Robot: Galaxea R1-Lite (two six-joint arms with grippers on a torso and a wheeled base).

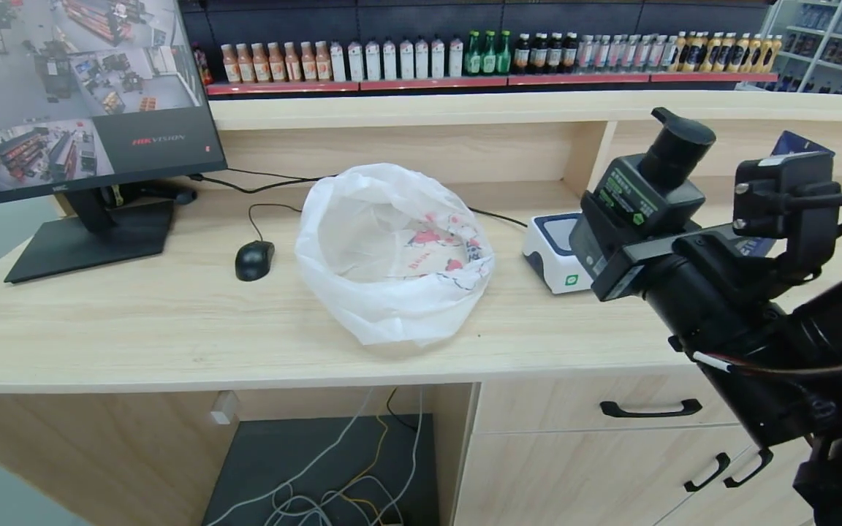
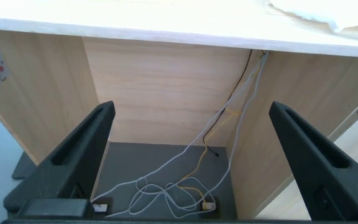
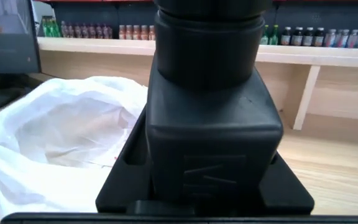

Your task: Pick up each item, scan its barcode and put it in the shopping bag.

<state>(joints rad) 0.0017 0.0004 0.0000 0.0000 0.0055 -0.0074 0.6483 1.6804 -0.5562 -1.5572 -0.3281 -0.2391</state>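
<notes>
- head view: the black bottle [image 1: 644, 186] is clamped in the right gripper [image 1: 622, 252], raised by the scanner [image 1: 547, 256] near the counter's [image 1: 136, 329] right end.
- the bag [image 1: 392, 248] sits open mid-counter, near the scanner and apart from the bottle.
- left wrist view: the left gripper [image 2: 194, 155] is spread wide, holding nothing, below the counter's front edge, facing cables [image 2: 185, 186].

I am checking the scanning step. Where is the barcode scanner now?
In the head view the scanner sits on the counter, right of the shopping bag, partly hidden by the raised black bottle.
</notes>
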